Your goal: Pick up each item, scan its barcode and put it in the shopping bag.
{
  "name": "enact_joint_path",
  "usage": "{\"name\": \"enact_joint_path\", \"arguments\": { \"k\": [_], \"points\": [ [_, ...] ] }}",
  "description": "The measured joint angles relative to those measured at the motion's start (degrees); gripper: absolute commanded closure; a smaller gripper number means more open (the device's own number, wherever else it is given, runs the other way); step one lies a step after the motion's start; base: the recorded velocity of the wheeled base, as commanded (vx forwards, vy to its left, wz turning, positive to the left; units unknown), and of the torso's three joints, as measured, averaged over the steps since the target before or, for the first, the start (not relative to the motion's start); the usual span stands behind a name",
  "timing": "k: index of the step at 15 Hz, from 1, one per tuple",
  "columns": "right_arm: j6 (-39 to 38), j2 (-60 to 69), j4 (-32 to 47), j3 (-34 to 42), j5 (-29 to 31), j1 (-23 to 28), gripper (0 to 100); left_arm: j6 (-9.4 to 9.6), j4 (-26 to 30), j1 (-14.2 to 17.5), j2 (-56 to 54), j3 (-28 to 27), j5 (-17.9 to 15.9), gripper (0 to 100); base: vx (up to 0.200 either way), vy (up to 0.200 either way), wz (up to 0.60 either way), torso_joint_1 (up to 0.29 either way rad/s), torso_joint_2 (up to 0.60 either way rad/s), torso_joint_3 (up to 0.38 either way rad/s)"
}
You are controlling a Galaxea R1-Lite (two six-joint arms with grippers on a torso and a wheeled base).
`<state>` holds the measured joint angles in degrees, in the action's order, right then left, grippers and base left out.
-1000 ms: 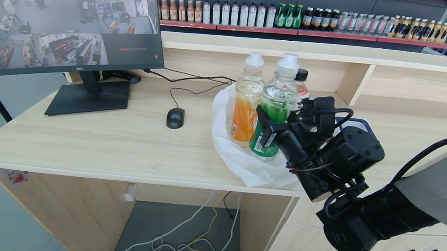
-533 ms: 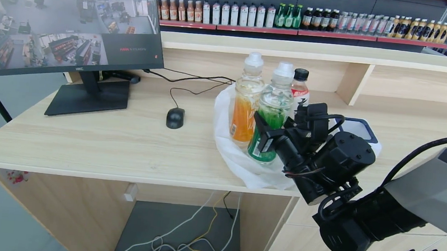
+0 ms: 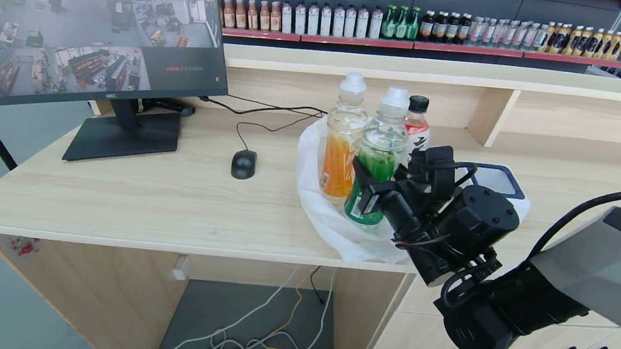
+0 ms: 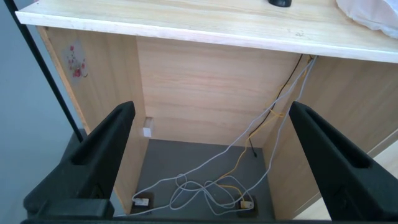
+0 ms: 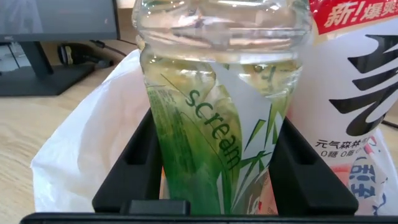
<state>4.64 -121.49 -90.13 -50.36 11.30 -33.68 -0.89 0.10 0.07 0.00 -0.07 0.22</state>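
A green drink bottle (image 3: 379, 161) (image 5: 217, 124) stands upright on the white shopping bag (image 3: 334, 227) (image 5: 74, 162) on the counter. My right gripper (image 3: 389, 173) (image 5: 214, 162) is shut on its lower body, one finger pressed to each side. An orange drink bottle (image 3: 339, 149) stands just left of it on the bag. A white bottle with a black cap (image 3: 417, 127) (image 5: 348, 93) stands close behind, to the right. My left gripper (image 4: 211, 149) hangs open and holds nothing, in front of the counter, facing the space under it.
A blue-rimmed scanner (image 3: 493, 179) lies right of the bag, partly behind my right arm. A mouse (image 3: 243, 163) and a monitor (image 3: 87, 25) sit on the counter's left. A raised shelf runs along the back. Cables (image 4: 211, 186) lie under the counter.
My right gripper has lowered the green bottle onto the bag beside the orange one, uncovering the black-capped bottle behind it. It has hardly moved in the last half second.
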Motion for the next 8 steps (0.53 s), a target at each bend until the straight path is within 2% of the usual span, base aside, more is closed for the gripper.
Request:
{"name": "enact_joint_path", "arguments": {
  "k": [1,8],
  "points": [
    [0.0,0.0,0.1,0.0,0.0,0.2,0,0.02,0.0,0.0,0.0,0.0,0.0,0,0.0,0.0,0.0,0.0,0.0,0.0],
    [-0.8,1.9,0.2,1.8,0.1,0.2,0,-0.04,0.0,0.0,0.0,0.0,0.0,0,0.0,0.0,0.0,0.0,0.0,0.0]
  ]
}}
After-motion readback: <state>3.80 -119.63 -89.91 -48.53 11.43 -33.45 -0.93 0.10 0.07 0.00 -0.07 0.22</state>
